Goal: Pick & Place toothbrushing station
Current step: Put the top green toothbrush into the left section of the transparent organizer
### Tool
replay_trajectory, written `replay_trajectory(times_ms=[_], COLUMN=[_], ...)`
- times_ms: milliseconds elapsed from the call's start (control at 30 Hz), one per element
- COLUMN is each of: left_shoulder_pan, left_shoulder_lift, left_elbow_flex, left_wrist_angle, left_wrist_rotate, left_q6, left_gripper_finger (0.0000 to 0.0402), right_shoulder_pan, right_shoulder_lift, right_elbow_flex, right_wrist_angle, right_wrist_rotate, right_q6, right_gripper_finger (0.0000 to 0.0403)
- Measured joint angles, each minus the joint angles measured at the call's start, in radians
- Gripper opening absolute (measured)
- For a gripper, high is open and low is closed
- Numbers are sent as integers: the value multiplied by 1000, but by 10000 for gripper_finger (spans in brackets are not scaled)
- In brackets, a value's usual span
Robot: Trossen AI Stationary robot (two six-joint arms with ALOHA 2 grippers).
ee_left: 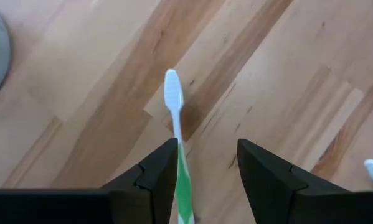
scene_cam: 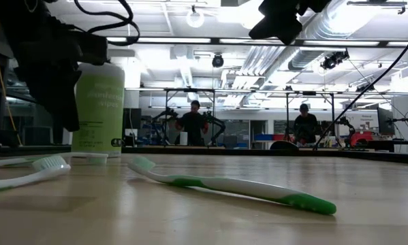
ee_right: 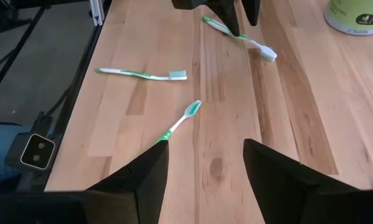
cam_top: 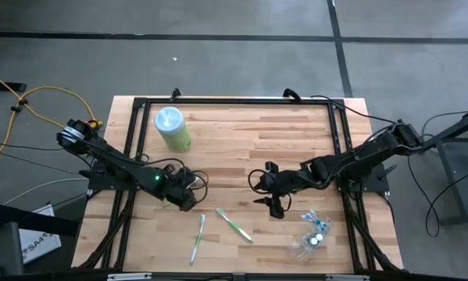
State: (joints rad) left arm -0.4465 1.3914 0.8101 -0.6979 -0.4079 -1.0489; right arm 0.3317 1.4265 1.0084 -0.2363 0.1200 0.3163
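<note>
Three green-and-white toothbrushes lie flat on the wooden table. One [ee_left: 174,93] lies under my left gripper [ee_left: 206,146], which is open and points down. Its handle [ee_left: 184,186] runs between the fingers, close along one finger [ee_left: 155,177]. This toothbrush also shows in the right wrist view [ee_right: 248,41]. The other two toothbrushes [cam_top: 197,238] [cam_top: 234,225] lie near the front edge. A clear plastic bag [cam_top: 312,238] with small blue and white things lies at the front right. My right gripper [cam_top: 274,204] is open and empty above the table's middle. My left gripper stands over the toothbrush's handle [ee_left: 184,186] from above, fingers open. The handle runs beside the inner side of one finger, and I cannot tell whether it touches. The toothbrush lies flat on the table.
A pale-green canister [cam_top: 173,129] with a light-blue lid stands at the far left of the table. A black frame [cam_top: 234,101] runs around the table's edges. People stand in the room beyond the table [scene_cam: 193,122].
</note>
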Motion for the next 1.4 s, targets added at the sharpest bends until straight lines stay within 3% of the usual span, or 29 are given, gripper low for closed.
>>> replay_trajectory(times_ms=[267,733,1400], left_shoulder_pan=[-29,-187,-160], left_shoulder_lift=[15,93,100], left_elbow_flex=[-2,-3,-3], left_wrist_angle=[-58,-87,-163], left_wrist_rotate=[7,-95,-58], left_q6=[-78,-240,-179], left_gripper_finger=[158,180,206], right_shoulder_pan=[0,0,0], right_shoulder_lift=[0,0,0], right_elbow_flex=[0,0,0], right_wrist_angle=[0,-23,-22], right_wrist_rotate=[0,0,-21], right_q6=[-3,-4,-4], right_gripper_finger=[199,199,199])
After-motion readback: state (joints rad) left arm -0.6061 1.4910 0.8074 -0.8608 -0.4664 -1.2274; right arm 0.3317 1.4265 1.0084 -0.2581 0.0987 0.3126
